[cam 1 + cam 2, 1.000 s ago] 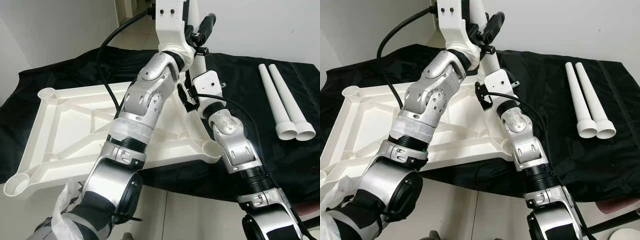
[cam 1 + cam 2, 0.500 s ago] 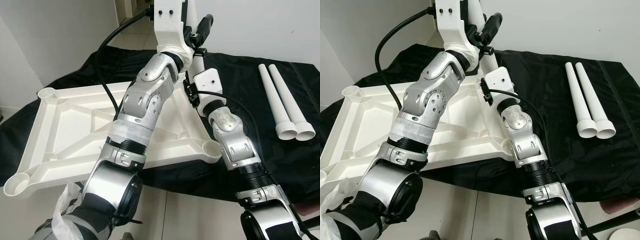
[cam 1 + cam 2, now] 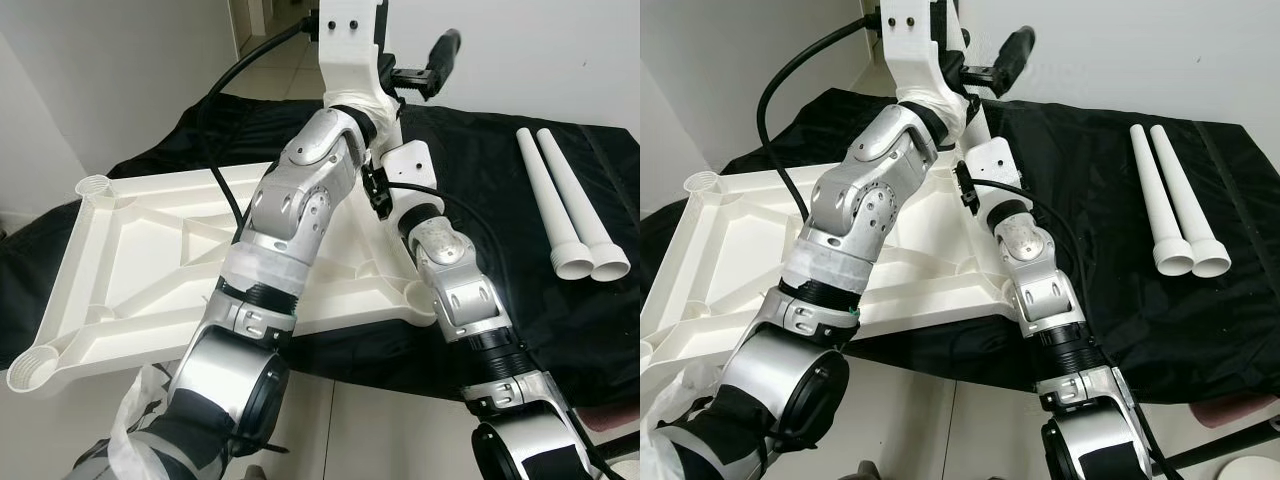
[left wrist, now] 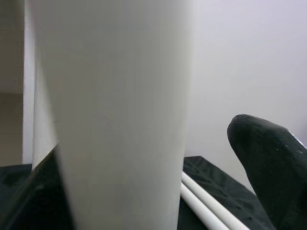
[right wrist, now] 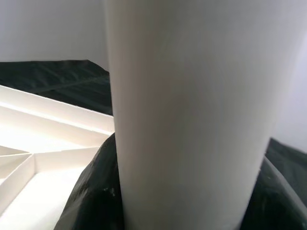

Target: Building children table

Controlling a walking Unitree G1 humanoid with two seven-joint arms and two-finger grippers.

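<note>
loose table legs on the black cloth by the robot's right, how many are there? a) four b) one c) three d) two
d, two white table legs lie side by side on the black cloth, apart from the upturned tabletop.

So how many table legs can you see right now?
3: two loose legs lying side by side on the black cloth to the right, one leg held up in the right gripper. Others may be hidden behind the arms.

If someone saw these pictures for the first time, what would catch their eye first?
Probably the two silver arms reaching forward together over the white upturned tabletop, which lies on a black cloth. Both wrist views show a white table leg very close up. Two more white legs lie side by side on the cloth, to the robot's right.
</note>
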